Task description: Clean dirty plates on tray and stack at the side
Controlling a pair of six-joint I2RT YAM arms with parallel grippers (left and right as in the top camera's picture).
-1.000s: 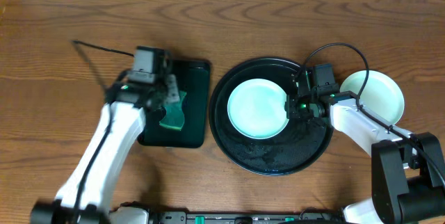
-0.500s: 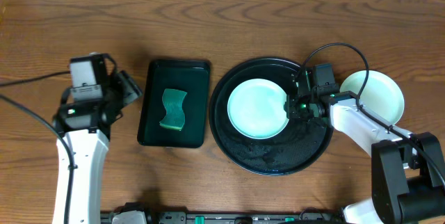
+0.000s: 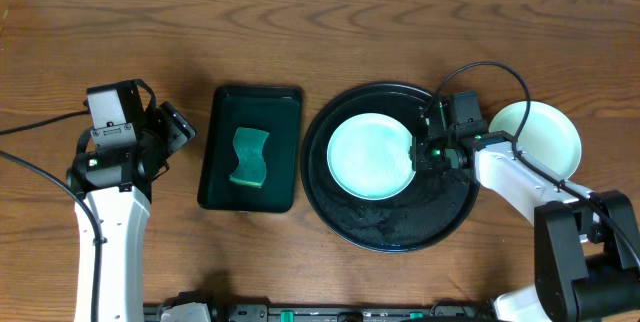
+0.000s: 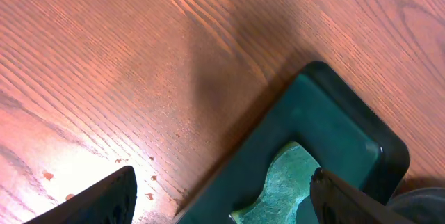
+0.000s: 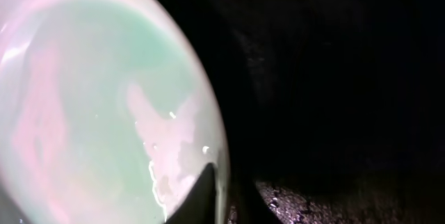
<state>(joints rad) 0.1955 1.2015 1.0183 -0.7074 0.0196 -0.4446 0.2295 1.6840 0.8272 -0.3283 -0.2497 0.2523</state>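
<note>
The right claw (image 3: 418, 152) pinches the right rim of the mint plate (image 3: 368, 155) lying in the round black tray (image 3: 390, 244), a pale plate (image 3: 555, 127) sits on the counter (image 3: 320, 32) just right of it, and the left claw (image 3: 172, 127) hangs wide and empty left of the rectangular tray (image 3: 220, 177) holding a sponge (image 3: 249, 157).

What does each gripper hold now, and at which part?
Right gripper grips the mint-green plate by its right rim; left gripper is open, holding nothing.
</note>
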